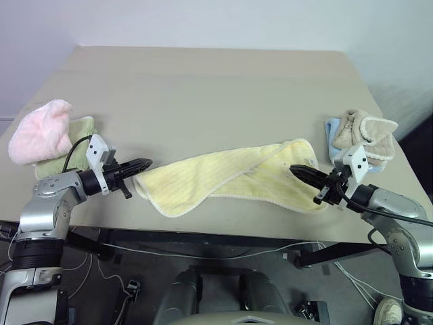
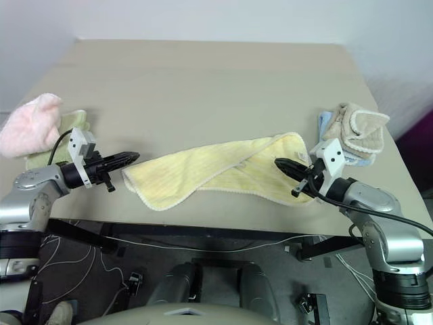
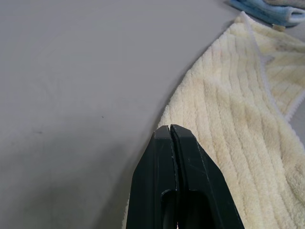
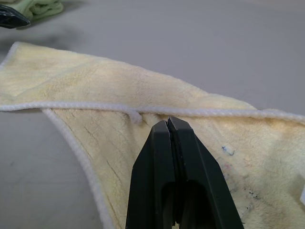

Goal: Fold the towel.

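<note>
The towel (image 1: 230, 177) lies loosely doubled, crooked (probably one rough fold), near the table's (image 1: 203, 88) front edge. Left gripper (image 1: 139, 166) and right gripper (image 1: 301, 173) are both closed, empty; neatening remains.

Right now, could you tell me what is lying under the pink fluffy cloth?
A pale green cloth sticks out beneath the pink cloth, resting on the table. How far it extends underneath is covered.

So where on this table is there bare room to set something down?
The far half of the table, beyond the towel, is bare from edge to edge. It is crowded along the near edge: the pink cloth on a green one at left, a beige and blue stack at right, and both shut grippers at the towel's ends.
</note>
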